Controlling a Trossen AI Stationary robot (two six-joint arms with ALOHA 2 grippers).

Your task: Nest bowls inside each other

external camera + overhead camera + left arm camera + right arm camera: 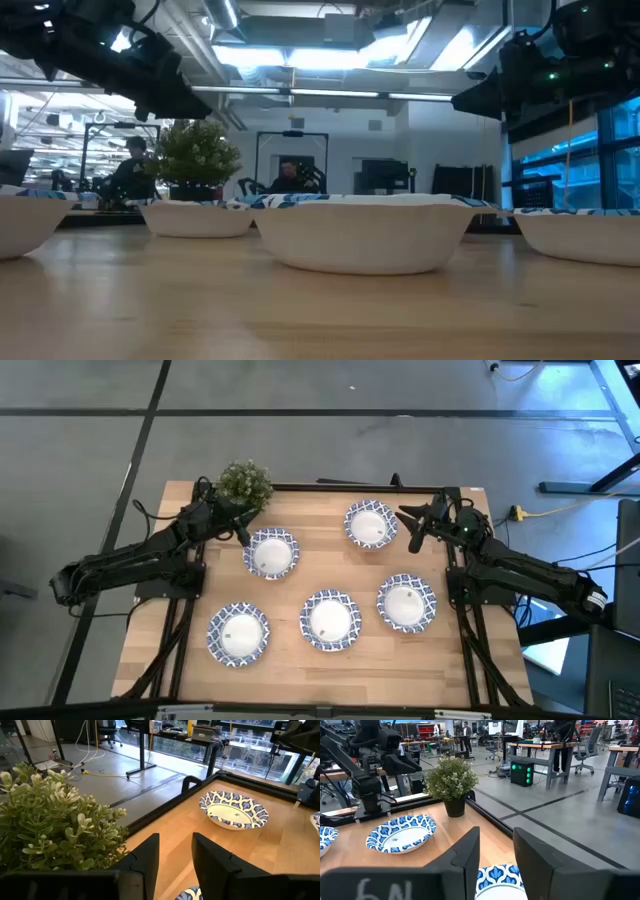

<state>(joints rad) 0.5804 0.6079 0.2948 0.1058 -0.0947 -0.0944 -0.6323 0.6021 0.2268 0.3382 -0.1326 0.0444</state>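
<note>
- Five shallow blue-and-white patterned bowls (271, 553) lay apart on the wooden table (300, 575); no legible writing.
- Left gripper (240, 530) and right gripper (412, 528) hovered parted, empty.

1. We see five bowls lying apart on the table (150, 650), with bare wood between them all.
2. The potted plant (245, 482) crowds the far-left bowl (271, 553), just beside the left gripper (236, 528).
3. The right gripper (414, 528), fingers parted, hangs just beside the far-right bowl (370, 524).
4. The three near bowls (330, 620) stand unobstructed from above.
</note>
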